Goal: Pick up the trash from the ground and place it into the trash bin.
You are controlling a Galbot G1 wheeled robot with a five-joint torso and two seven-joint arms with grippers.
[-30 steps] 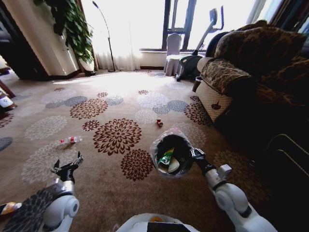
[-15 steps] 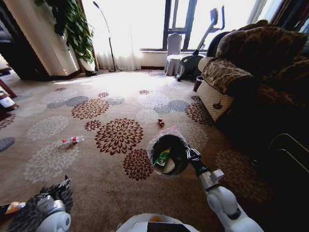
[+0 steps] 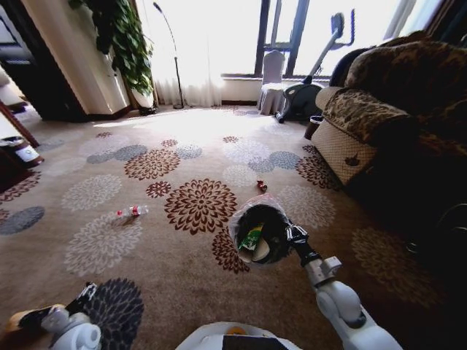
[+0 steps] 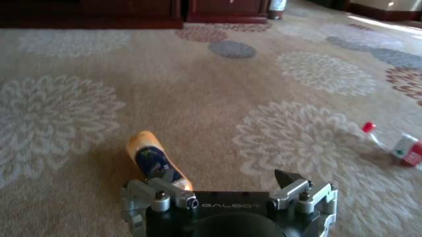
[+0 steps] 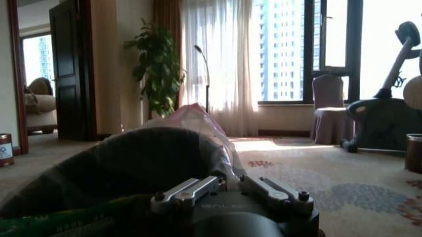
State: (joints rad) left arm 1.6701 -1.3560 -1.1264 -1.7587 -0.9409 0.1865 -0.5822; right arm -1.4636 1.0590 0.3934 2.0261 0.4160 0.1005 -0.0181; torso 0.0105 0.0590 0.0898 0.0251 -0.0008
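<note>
The bin point(image 3: 261, 232), lined with a bag and holding a green wrapper point(image 3: 251, 237), hangs above the carpet, its rim pinched in the right claw point(image 3: 290, 235). The bottle point(image 3: 131, 211) lies well to the left, a red bit point(image 3: 261, 186) just beyond the bin. The left claw point(image 4: 228, 190) hangs low with jaws wide, near an orange object point(image 4: 153, 160). The one-sided grip could let the bin tip and spill. Flowered carpet point(image 3: 197, 146) runs to a sofa point(image 3: 379, 124), plant point(image 3: 128, 44) and bright windows.

Window point(image 3: 219, 36) glare washes carpet point(image 3: 146, 255) — edges warped (wrist views soft).
</note>
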